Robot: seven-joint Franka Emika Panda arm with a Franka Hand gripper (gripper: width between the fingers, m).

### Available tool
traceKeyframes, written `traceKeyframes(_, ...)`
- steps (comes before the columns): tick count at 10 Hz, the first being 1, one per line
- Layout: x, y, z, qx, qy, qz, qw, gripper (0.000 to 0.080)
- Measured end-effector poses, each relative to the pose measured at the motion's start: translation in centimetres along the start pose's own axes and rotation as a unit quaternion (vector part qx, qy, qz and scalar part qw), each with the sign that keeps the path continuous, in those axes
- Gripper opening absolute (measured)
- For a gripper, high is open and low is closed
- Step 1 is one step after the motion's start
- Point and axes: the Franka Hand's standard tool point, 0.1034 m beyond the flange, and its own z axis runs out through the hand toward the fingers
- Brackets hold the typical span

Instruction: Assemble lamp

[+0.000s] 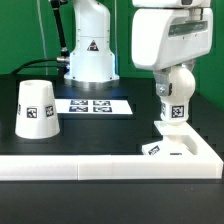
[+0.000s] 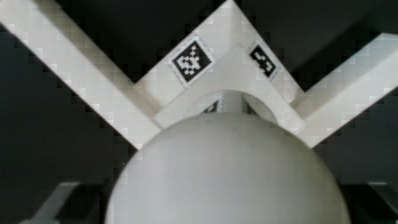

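Lamp bulb (image 1: 177, 108) stands upright on the square base (image 1: 183, 142), with the gripper (image 1: 176, 88) closed on it, apparently to seat it. The base sits braced in the white corner rail (image 1: 100, 166). The shade (image 1: 37, 108) waits well apart on the surface (image 1: 110, 132). Parts carry coded square tags only. The pedestal (image 1: 88, 50) bears a triangle logo, and no words are legible.

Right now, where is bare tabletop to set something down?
Bare black tabletop lies between the white tapered plastic shade and the flat white square base, on the camera side of the marker board. Crowded: the end effector and round-headed white bulb over that base.
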Motion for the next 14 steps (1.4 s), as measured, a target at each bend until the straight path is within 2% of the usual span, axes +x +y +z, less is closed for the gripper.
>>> traceKeyframes(3, 0.06, 0.00, 0.01, -0.001, 0.002, 0.130, 0.991, 0.0579)
traceKeyframes(4, 0.04, 0.03, 0.01, -0.001, 0.002, 0.133, 0.991, 0.0579)
traceKeyframes(8, 0.00, 0.11, 0.00, 0.000, 0.002, 0.270, 0.963, 0.0579)
traceKeyframes(10, -0.08, 0.02, -0.07, -0.004, 0.000, 0.373, 0.928, 0.0579)
traceKeyframes(13, -0.46, -0.24, 0.03, -0.001, -0.014, 0.521, 0.853, 0.0579)
traceKeyframes(14, -0.38, -0.15, 0.05, -0.002, -0.010, 0.530, 0.848, 0.0579)
